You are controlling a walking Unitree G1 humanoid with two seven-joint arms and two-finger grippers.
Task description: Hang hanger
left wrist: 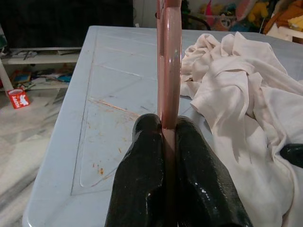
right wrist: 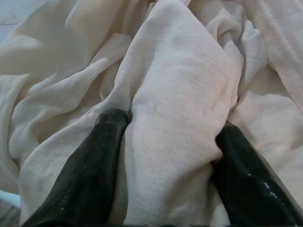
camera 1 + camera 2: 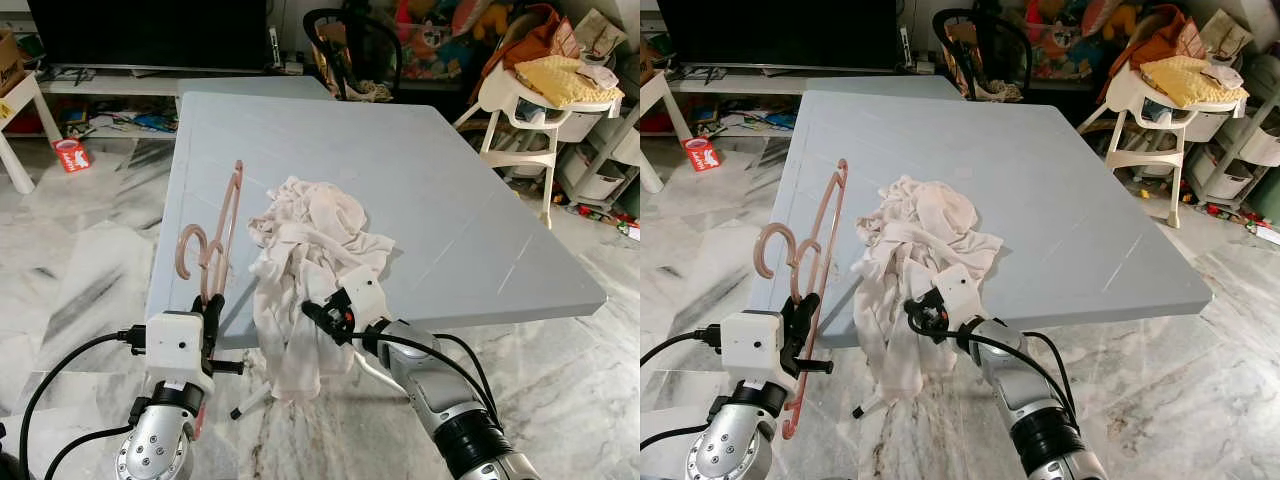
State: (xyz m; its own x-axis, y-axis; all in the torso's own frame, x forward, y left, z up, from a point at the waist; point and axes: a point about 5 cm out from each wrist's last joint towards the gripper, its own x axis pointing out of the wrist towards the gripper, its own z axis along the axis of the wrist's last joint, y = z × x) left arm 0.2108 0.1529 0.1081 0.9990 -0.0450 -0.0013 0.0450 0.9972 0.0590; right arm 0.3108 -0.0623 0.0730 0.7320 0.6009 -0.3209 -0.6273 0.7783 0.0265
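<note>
Pink plastic hanger (image 3: pixel 215 235) at the left, held up by the left tool (image 3: pixel 211 312), whose two black fingers (image 1: pixel 142 189) are pressed together on one of its thin bars; its hook (image 3: pixel 192 250) curls on the left side, and the frame rises over the near left part of the blue-grey worktop (image 3: pixel 450 200). Left wrist view adds orange-brown smears on the worktop surface beside the hanger bar. Far left on the marble floor (image 3: pixel 80 260): a small red carton (image 3: pixel 71 154) with white print, too small to read, next to a white side table (image 3: pixel 18 110). A dark TV screen (image 3: pixel 150 30) stands behind on a low shelf.

Centre: a crumpled cream garment (image 3: pixel 310 240) lies on the worktop just right of the hanger, one end drooping over the near edge. The right tool (image 3: pixel 325 315) is at that edge; the right wrist view shows its fingers (image 2: pixel 90 175) spread apart with a fold of the cloth bulging between them.

Right, behind the worktop: a black chair (image 3: pixel 350 50), a white high chair (image 3: pixel 540 110) carrying a yellow cloth (image 3: pixel 560 78), and a clutter of toys.
</note>
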